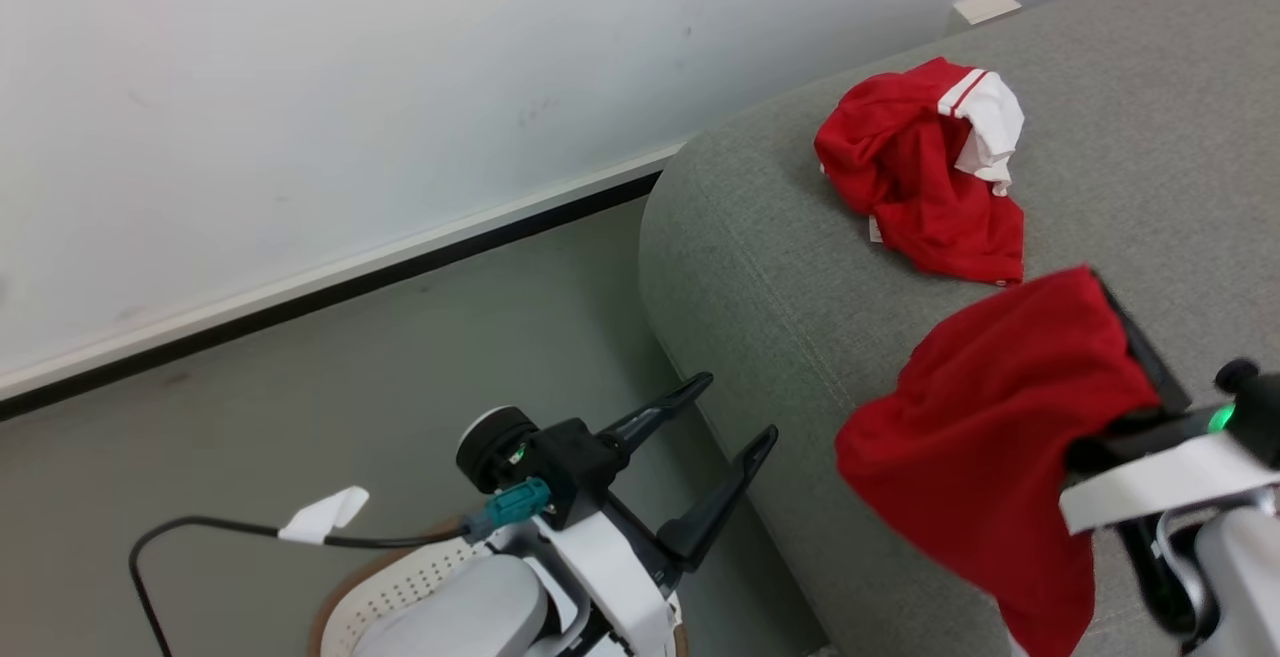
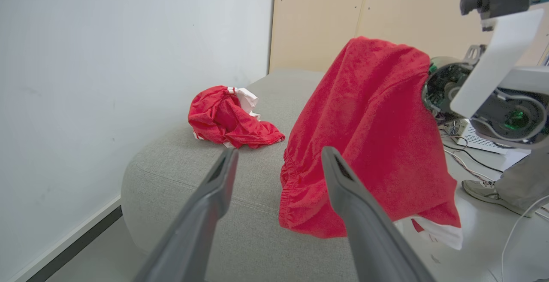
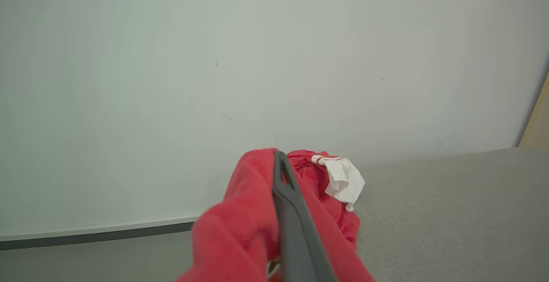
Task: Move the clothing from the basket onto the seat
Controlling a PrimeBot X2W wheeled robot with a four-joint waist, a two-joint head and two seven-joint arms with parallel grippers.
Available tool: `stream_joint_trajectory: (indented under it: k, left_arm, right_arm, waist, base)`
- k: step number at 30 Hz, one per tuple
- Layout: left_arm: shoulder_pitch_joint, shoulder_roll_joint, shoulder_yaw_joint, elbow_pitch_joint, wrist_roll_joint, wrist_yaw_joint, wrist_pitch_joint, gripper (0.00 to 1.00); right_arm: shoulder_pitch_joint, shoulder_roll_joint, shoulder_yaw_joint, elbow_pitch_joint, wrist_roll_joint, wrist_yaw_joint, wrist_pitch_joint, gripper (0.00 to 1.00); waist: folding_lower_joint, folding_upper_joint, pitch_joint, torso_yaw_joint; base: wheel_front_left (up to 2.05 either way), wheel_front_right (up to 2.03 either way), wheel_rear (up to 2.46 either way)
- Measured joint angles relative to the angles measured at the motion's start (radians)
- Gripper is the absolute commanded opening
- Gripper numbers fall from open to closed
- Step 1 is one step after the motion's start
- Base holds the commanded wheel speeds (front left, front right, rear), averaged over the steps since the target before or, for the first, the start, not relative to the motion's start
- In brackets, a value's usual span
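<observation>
Grey seat (image 1: pixel 800 317) ahead, basket (image 1: pixel 400 582) low beside it under my left arm, bunched red garment (image 1: pixel 920 177) lying on the cushion, hanging red garment (image 1: pixel 990 437) draped above the seat's edge from my right claw (image 3: pixel 279 166), clamped on it for carrying, left claw (image 1: pixel 737 405) spread wide, empty.

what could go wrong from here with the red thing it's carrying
The hanging red garment, clamped in the shut right tool, dangles past the rounded edge of the seat; released here, it may slide to the floor. Its fabric drapes over a finger, so it might cling when the tool opens.
</observation>
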Motion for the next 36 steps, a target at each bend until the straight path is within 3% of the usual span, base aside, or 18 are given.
stream_joint_trajectory:
  k: [6, 13, 18, 24, 28, 32, 36]
  left_arm:
    - [-0.005, -0.004, 0.005, 0.012, 0.026, -0.012, 0.000, 1.00]
    - [-0.050, 0.003, 0.003, 0.016, 0.039, -0.025, 0.000, 1.00]
    - [-0.087, 0.016, -0.001, 0.015, 0.045, -0.026, 0.007, 1.00]
    - [-0.120, 0.022, -0.002, 0.007, 0.053, -0.030, 0.012, 1.00]
    - [-0.142, 0.025, -0.003, 0.004, 0.058, -0.030, 0.015, 1.00]
    - [-0.164, 0.028, -0.003, 0.002, 0.062, -0.030, 0.015, 1.00]
    - [-0.181, 0.020, -0.004, 0.006, 0.067, -0.030, 0.015, 1.00]
  right_arm:
    - [-0.133, -0.078, 0.000, 0.013, 0.028, 0.000, 0.008, 0.00]
    - [-0.341, -0.177, -0.036, 0.132, 0.078, 0.000, 0.062, 0.00]
    - [-0.500, -0.296, -0.076, 0.228, 0.109, 0.000, 0.078, 0.00]
    - [-0.622, -0.402, -0.136, 0.369, 0.056, 0.000, 0.090, 0.00]
    - [-0.677, -0.424, -0.150, 0.495, -0.003, 0.000, 0.101, 0.00]
    - [-0.713, -0.427, -0.109, 0.600, -0.095, 0.000, 0.134, 0.07]
    - [-0.731, -0.421, -0.069, 0.700, -0.155, 0.000, 0.205, 0.26]
  waist:
    - [0.0000, 0.0000, 0.036, 0.020]
    - [0.0001, 0.0000, 0.120, 0.062]
    - [0.0001, 0.0000, 0.201, 0.106]
    - [0.0001, 0.0000, 0.300, 0.174]
    - [0.0001, 0.0000, 0.364, 0.221]
    - [0.0001, 0.0000, 0.425, 0.264]
    - [0.0001, 0.0000, 0.471, 0.305]
  base:
    - [0.00, 0.00, 0.00]
    - [0.00, 0.00, 0.00]
    - [0.00, 0.00, 0.00]
    - [0.00, 0.00, 0.00]
    - [0.00, 0.00, 0.00]
    - [0.00, 0.00, 0.00]
    - [0.00, 0.00, 0.00]
